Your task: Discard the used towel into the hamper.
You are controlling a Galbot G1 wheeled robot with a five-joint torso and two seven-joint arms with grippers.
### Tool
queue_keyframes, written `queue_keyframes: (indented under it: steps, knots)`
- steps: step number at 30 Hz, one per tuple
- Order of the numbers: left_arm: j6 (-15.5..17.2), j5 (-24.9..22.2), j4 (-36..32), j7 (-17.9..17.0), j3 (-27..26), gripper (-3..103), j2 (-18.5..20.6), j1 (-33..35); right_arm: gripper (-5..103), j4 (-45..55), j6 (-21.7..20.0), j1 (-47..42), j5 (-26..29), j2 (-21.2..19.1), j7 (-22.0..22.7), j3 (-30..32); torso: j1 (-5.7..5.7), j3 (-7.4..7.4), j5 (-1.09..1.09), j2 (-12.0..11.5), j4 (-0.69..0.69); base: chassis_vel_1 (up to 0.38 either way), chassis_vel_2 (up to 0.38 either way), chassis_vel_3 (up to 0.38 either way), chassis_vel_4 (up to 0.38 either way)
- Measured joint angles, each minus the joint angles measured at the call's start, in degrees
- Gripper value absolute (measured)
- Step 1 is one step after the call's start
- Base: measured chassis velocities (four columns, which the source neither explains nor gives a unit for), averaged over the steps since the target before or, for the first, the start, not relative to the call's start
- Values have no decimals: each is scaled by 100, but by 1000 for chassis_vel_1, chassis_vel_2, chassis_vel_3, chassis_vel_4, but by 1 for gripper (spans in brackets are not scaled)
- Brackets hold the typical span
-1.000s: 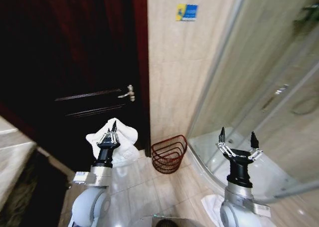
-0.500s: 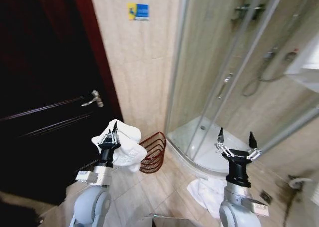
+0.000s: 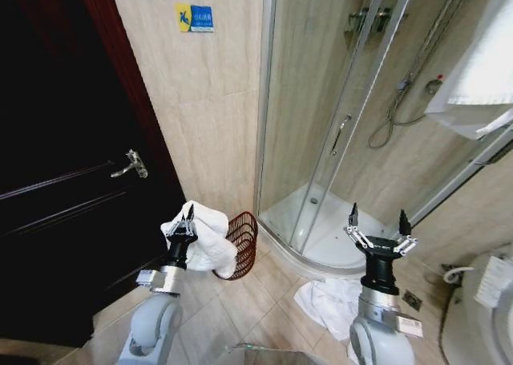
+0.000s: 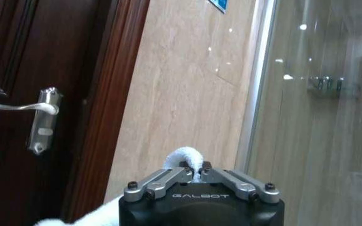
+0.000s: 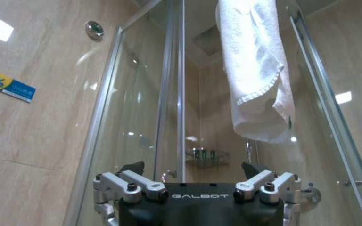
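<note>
My left gripper (image 3: 189,217) is shut on the white used towel (image 3: 210,238), which hangs in a bunch at lower left of the head view. In the left wrist view the towel (image 4: 186,157) pokes up between the closed fingers of the left gripper (image 4: 195,166). The hamper (image 3: 240,244), a dark-red wire basket, stands on the floor against the tiled wall just right of the towel, partly hidden by it. My right gripper (image 3: 376,224) is held up at lower right, open and empty; in its wrist view the right gripper (image 5: 192,170) shows spread fingers.
A dark wooden door (image 3: 72,188) with a metal handle (image 3: 129,164) is at left. A glass shower cabin (image 3: 353,132) fills the right. Another white towel (image 3: 329,299) lies on the floor by the shower base. A towel (image 5: 255,70) hangs high on a rack.
The head view has swung right: the door slid left and the shower came in. The right gripper keeps its pose; the left has moved down, still holding the towel beside the hamper.
</note>
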Motion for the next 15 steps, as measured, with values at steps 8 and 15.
queue_keyframes:
  steps: [8,15]
  knots:
    - [28,247,-4,0,-27,2,-51,68,100,71,3,-36,-295,88,28,-81,0,0,1,0,1,0,0,0,0]
    - [49,192,109,33,-112,2,-10,12,100,-33,-323,-212,-835,202,671,-514,0,0,0,0,0,0,0,0,0]
